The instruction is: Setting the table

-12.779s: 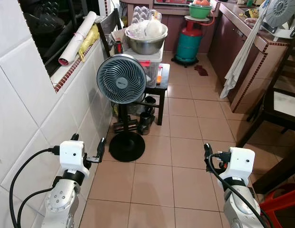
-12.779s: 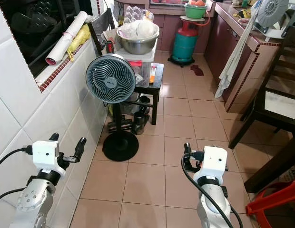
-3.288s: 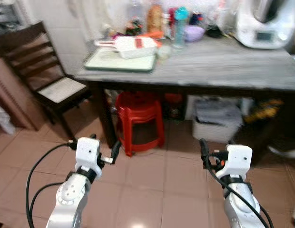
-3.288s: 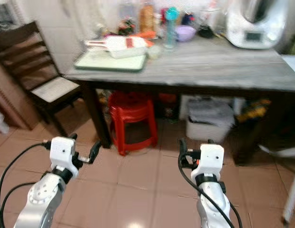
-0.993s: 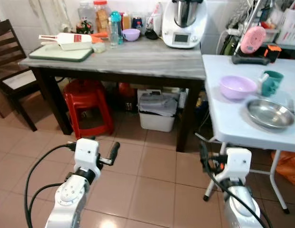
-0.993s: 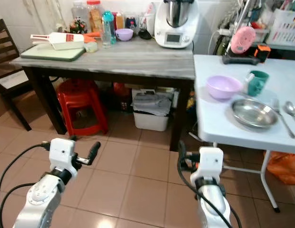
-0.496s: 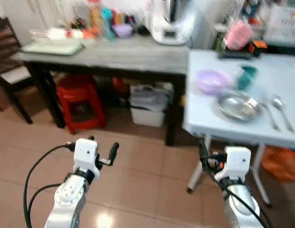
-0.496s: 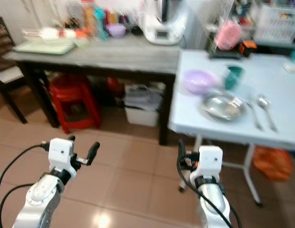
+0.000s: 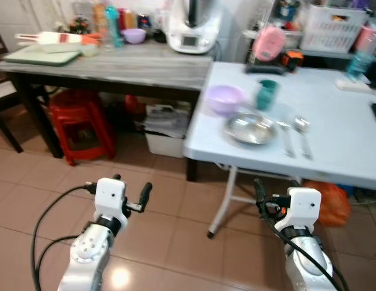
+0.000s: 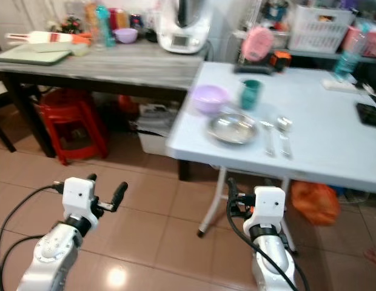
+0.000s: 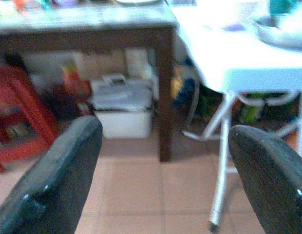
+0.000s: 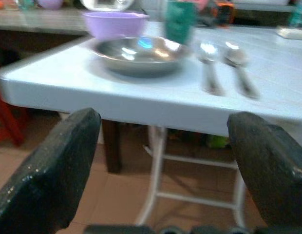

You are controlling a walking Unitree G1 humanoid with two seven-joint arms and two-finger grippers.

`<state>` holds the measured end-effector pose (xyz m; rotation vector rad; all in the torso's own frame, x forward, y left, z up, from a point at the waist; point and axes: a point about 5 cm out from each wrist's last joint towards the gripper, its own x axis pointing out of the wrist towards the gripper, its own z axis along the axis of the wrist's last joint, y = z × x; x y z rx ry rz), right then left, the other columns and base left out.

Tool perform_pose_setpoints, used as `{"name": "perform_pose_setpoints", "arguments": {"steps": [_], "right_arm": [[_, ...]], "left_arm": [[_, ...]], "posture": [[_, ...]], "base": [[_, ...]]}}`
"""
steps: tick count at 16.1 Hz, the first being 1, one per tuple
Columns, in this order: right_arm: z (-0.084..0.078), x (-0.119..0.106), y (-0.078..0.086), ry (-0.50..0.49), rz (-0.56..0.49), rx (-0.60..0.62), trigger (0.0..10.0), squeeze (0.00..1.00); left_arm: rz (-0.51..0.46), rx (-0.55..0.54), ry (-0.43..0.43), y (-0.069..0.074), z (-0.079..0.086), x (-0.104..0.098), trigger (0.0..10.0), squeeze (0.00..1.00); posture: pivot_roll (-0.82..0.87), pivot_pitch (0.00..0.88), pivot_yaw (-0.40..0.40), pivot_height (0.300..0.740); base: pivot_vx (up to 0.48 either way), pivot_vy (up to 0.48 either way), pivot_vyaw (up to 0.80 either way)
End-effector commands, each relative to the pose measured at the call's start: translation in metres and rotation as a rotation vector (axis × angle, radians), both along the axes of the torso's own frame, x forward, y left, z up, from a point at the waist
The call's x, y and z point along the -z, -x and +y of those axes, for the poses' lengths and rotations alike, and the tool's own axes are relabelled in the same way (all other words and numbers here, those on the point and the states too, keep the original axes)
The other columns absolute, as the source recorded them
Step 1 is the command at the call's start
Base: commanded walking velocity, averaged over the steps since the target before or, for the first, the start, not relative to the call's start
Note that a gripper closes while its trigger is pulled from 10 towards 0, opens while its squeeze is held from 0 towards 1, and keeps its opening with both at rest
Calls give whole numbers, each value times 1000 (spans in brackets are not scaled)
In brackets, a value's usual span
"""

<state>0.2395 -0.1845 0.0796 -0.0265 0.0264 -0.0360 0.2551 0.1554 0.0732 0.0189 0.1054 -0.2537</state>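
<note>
- At about tabletop height over the tiled floor [image 9: 176, 242], the left gripper [image 9: 144, 194] hangs in the air with its two black fingers [image 11: 58, 185] spread wide and nothing between them; its wrist view looks toward the legs of the two tables.
- Over on the robot's right side, the right gripper [image 9: 258, 193] is also spread apart and empty, held in front of the edge of the white folding table [image 9: 339, 139], and its wrist view looks along the tabletop.
- On that white table, near its front left corner, lies a shiny steel plate [image 9: 250, 129] (slightly blurred).
- Just behind the plate sit a lilac bowl [image 9: 224, 99] and, to the bowl's right, a teal cup [image 9: 266, 94].
- Beside the plate on its right lie a fork [image 9: 285, 137] and a spoon [image 9: 302, 131], side by side.
- Farther back on the table are a pink object [image 9: 268, 43] and a clear water bottle [image 9: 356, 59], with a white basket on a shelf behind it.
- To the left stands a dark wooden table [image 9: 115, 63] touching the white one, carrying a white kitchen appliance [image 9: 191, 27], a green tray [image 9: 39, 56] and several bottles.
- Under the wooden table stand a red plastic stool [image 9: 79, 124] and a white bin [image 9: 164, 136].
</note>
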Motion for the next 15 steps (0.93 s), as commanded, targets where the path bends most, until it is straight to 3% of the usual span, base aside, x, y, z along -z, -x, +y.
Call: {"name": "perform_pose_setpoints", "arguments": {"steps": [1, 3, 9, 15], "right_arm": [[-2, -4, -2, 3, -13, 4, 10000, 0], [-2, -4, -2, 3, -14, 5, 10000, 0], [-1, -5, -4, 7, -20, 6, 10000, 0], [-3, -5, -5, 0, -23, 16, 10000, 0]], "left_arm": [[-47, 36, 25, -1, -4, -9, 10000, 0], [-40, 87, 74, 1, -8, -10, 10000, 0], [-45, 132, 105, 2, -11, -13, 10000, 0], [-46, 151, 114, 0, -13, -14, 10000, 0]], "posture": [[35, 0, 14, 740], [35, 0, 16, 740], [34, 0, 17, 740], [32, 0, 18, 740]], "base": [[0, 0, 0], [0, 0, 0], [0, 0, 0], [268, 0, 0]]}}
